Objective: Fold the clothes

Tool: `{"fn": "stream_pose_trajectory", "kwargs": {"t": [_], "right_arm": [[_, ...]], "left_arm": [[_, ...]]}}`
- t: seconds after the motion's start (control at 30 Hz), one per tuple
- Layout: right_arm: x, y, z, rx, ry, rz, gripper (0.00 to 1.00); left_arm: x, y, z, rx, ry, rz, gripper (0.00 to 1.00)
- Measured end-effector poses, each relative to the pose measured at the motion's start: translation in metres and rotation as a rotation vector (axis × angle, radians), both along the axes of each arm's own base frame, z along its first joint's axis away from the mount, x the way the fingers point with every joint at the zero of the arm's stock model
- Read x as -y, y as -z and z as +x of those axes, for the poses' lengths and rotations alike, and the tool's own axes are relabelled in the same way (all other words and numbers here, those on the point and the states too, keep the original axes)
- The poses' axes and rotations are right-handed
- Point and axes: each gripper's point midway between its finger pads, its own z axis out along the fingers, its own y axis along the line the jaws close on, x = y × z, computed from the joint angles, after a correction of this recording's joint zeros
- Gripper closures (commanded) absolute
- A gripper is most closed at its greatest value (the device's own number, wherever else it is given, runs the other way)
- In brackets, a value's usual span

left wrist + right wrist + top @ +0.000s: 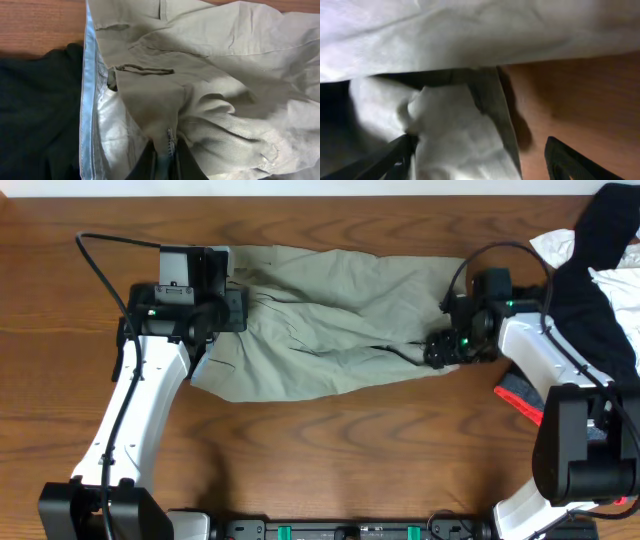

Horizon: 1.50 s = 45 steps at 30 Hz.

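In the left wrist view the left hand (167,162) is closed. Its two dark fingers (149,167) stand close together at the lower edge and pinch a raised fold of the shorts (225,75) between them. Just beside this hand runs the blue lining (89,90) of the waistband, a straight pale stripe that the overhead view also shows in part. Beyond the hand the khaki cloth lies in soft wrinkles as far as the bare worktop (40,25).

In the right wrist view the right hand (480,160) is wide open and grips nothing. One finger (385,157) lies against a crumpled bit of the shorts, and the other is over bare wood. The cloth sits between the fingers but only toward one side. A larger sheet of it fills the upper part of the view beyond the hand.

Only the overhead view shows the whole garment. The shorts are wrinkled between both hands, with the waistband end held up at the left hand and the leg end at the right hand. Farther out, past the right hand, lies a heap with a black garment (600,270) and a white garment (555,248). A dark grey-blue garment (518,395) with a red edge lies nearer that arm's base.
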Motion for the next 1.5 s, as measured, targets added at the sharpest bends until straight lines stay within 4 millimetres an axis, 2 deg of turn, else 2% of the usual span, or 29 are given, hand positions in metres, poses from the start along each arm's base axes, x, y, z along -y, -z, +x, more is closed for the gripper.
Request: {"fn": "stream_pose_trajectory", "kwargs": {"t": [0.1, 0.17, 0.2, 0.23, 0.27, 0.3, 0.33, 0.43, 0.5, 0.6, 0.63, 0.67, 0.73, 0.83, 0.9, 0.97, 1.0, 1.07, 1.13, 1.17, 1.4, 1.47, 1.5], "right_arm": [[-0.006, 0.010, -0.001, 0.028, -0.012, 0.034, 0.19], [-0.011, 0.015, -0.006, 0.021, -0.021, 0.064, 0.28], [-0.013, 0.016, -0.008, 0.016, -0.025, 0.078, 0.37], [-0.016, 0.018, -0.011, 0.009, -0.030, 0.095, 0.52], [-0.018, 0.018, -0.013, 0.006, -0.035, 0.106, 0.71], [-0.020, 0.018, -0.014, 0.002, -0.037, 0.116, 0.96], [-0.021, 0.018, -0.015, 0.001, -0.039, 0.126, 0.99], [-0.025, 0.017, -0.017, -0.011, -0.038, 0.145, 0.99], [-0.025, 0.015, -0.027, -0.053, -0.034, 0.149, 0.99], [-0.023, -0.004, -0.045, -0.139, -0.015, 0.148, 0.99], [-0.021, -0.025, -0.050, -0.167, -0.005, 0.144, 0.99], [-0.020, -0.041, -0.050, -0.159, 0.003, 0.146, 0.99], [-0.015, -0.086, -0.046, -0.124, 0.026, 0.147, 0.94], [0.000, -0.171, -0.044, 0.010, 0.064, 0.134, 0.92], [0.007, -0.205, -0.053, 0.064, 0.085, 0.122, 0.92], [0.010, -0.225, -0.066, 0.082, 0.103, 0.112, 0.92], [0.010, -0.227, -0.071, 0.072, 0.106, 0.112, 0.88], [0.010, -0.223, -0.080, 0.024, 0.122, 0.110, 0.69], [0.012, -0.211, -0.078, -0.010, 0.131, 0.099, 0.60], [0.013, -0.204, -0.076, -0.023, 0.137, 0.095, 0.51], [0.022, -0.154, -0.051, -0.045, 0.155, 0.042, 0.39], [0.025, -0.140, -0.046, -0.050, 0.159, 0.026, 0.39], [0.027, -0.131, -0.043, -0.056, 0.160, 0.016, 0.39]], "left_arm": [[0.000, 0.000, 0.000, 0.000, 0.000, 0.000, 0.94], [0.000, 0.000, 0.000, 0.000, 0.000, 0.000, 0.94], [0.000, 0.000, 0.000, 0.000, 0.000, 0.000, 0.94], [0.000, 0.000, 0.000, 0.000, 0.000, -0.001, 0.94], [0.000, 0.000, 0.000, 0.000, -0.002, -0.001, 0.94], [0.000, 0.000, 0.000, 0.000, -0.002, -0.001, 0.94], [0.000, 0.000, 0.000, 0.000, -0.002, -0.001, 0.94], [0.000, 0.000, 0.000, -0.001, -0.002, -0.002, 0.94], [0.000, 0.000, 0.000, -0.001, -0.002, -0.002, 0.94], [0.000, -0.001, 0.001, 0.005, -0.002, -0.002, 0.94], [0.000, -0.002, 0.002, 0.012, -0.002, -0.003, 0.94], [0.000, -0.002, 0.003, 0.015, -0.002, -0.003, 0.94], [0.001, -0.004, 0.005, 0.024, -0.001, -0.004, 0.94], [0.001, -0.006, 0.007, 0.038, -0.001, -0.006, 0.94], [0.001, -0.006, 0.007, 0.038, -0.001, -0.006, 0.94], [0.001, -0.006, 0.007, 0.037, 0.000, -0.006, 0.94], [0.001, -0.006, 0.007, 0.037, 0.000, -0.006, 0.94], [0.001, -0.006, 0.007, 0.037, -0.001, -0.005, 0.94], [0.001, -0.005, 0.007, 0.035, -0.001, -0.005, 0.94], [0.001, -0.005, 0.007, 0.034, -0.001, -0.005, 0.94], [0.001, -0.003, 0.004, 0.022, -0.001, -0.004, 0.92], [0.001, -0.003, 0.003, 0.016, 0.000, -0.003, 0.84], [0.001, -0.002, 0.003, 0.015, 0.000, -0.001, 0.76]]}}
